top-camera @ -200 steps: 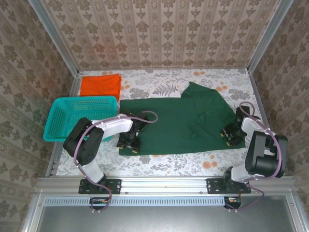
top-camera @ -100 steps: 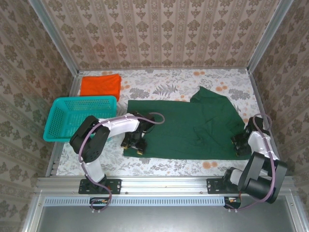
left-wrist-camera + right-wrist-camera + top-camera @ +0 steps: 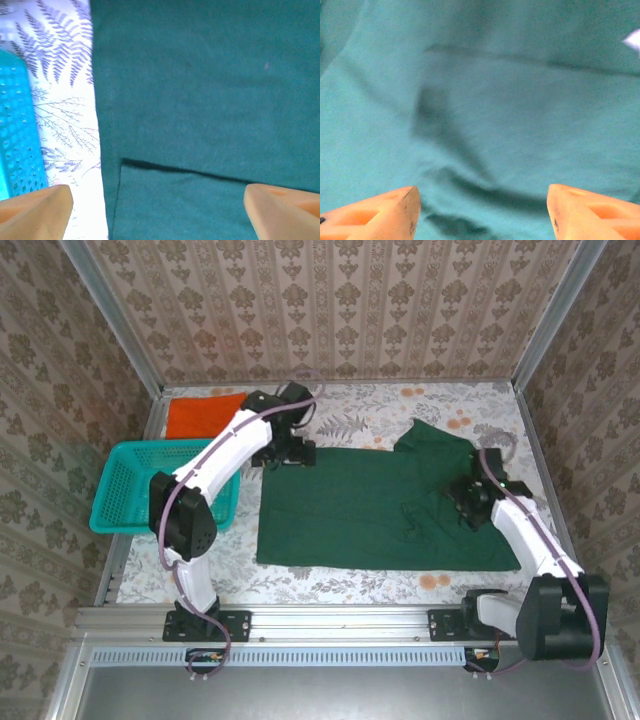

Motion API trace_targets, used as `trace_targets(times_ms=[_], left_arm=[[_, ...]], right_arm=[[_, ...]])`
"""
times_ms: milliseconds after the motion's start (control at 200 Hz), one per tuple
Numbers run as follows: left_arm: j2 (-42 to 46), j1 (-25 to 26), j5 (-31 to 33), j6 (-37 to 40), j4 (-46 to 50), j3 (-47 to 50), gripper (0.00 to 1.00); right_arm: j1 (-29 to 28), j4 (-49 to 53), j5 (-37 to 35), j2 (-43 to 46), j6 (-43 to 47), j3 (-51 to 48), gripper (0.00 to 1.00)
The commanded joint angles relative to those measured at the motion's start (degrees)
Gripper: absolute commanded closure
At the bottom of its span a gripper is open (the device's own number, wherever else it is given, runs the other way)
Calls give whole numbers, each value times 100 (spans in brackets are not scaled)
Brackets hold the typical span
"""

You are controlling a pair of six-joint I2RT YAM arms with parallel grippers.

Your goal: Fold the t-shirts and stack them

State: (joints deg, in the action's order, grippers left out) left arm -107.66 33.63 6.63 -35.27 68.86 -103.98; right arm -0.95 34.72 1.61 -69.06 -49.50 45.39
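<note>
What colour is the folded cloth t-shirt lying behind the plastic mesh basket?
It's a bright orange t-shirt; clearest in the top external view.

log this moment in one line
green shirt: laid out | orange shirt: folded, far left | left fingers: open, empty | right fingers: open, empty

Green t-shirt [image 3: 385,510] spread flat mid tabletop [image 3: 330,585], sleeve at far right. Orange t-shirt [image 3: 200,415] folded, far left corner, behind teal basket [image 3: 160,446]. Left gripper [image 3: 290,452] over green t-shirt's far left corner; right gripper [image 3: 466,504] over its right side.
</note>
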Motion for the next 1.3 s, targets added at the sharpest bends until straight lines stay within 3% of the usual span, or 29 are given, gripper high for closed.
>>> trace_targets(times_ms=[0, 105, 350, 590, 730, 915, 1130, 1295], left_arm=[[-349, -379, -124, -638, 287, -360, 7], [-804, -710, -568, -704, 404, -924, 15], [-2021, -1142, -892, 0, -34, -1933, 31], [-2601, -1528, -695, 408, -451, -2255, 30], [-2875, -1561, -826, 546, -352, -2488, 23], [-3139, -1686, -848, 757, -194, -2390, 23], [-3206, -1798, -804, 920, -258, -2354, 23], [-3252, -1801, -769, 1018, -246, -2212, 24]], right_arm=[[-582, 28, 172, -401, 712, 473, 31], [-652, 97, 417, -618, 1070, 471, 33], [-652, 75, -393, -1369, 645, 1048, 45], [-506, 262, -1216, -2623, 32, 2687, 59], [-224, 772, -1079, -3946, -56, 4277, 63], [-238, 1385, -972, -5313, 189, 6168, 63], [-274, 1788, -709, -6324, 269, 7332, 63], [-300, 1917, -619, -6671, 279, 7678, 65]])
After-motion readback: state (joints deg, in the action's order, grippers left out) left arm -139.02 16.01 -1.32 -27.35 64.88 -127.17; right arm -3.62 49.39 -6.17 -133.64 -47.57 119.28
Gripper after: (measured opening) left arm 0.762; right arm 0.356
